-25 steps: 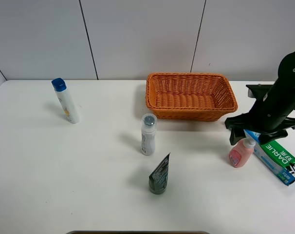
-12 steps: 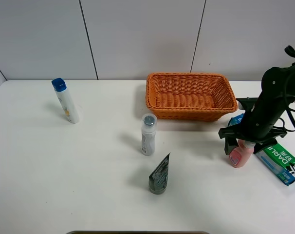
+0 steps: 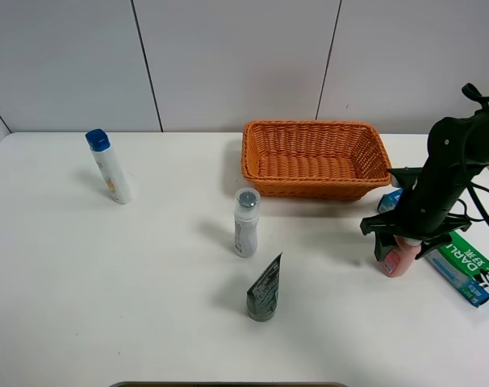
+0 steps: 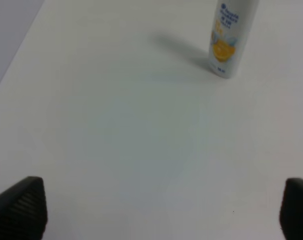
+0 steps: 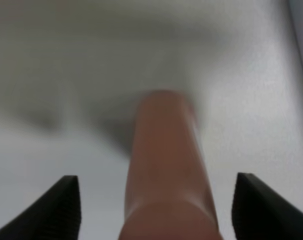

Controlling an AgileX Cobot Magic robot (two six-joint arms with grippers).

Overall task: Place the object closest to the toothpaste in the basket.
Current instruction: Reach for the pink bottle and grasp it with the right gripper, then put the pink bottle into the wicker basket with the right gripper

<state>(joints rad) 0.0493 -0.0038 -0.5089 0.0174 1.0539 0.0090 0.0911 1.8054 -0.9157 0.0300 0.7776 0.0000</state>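
Your right pincer [image 3: 398, 242] is hanging spread wide over the pink bottle [image 5: 164, 160], one finger on each side and neither pressing on it, as the right wrist view is showing. You are straddling that bottle because it is standing just beside the toothpaste box [image 3: 464, 266], nearer than anything else on the table [image 3: 148, 282]. Closing on its body looks like the step in hand. Beyond it, the basket [image 3: 309, 188] is sitting empty, near enough for a short lift over its rim. Far across, your left pincer [image 4: 161, 210] is hovering with its fingers also spread, looking toward the blue-capped bottle [image 4: 231, 35], well apart from the job.
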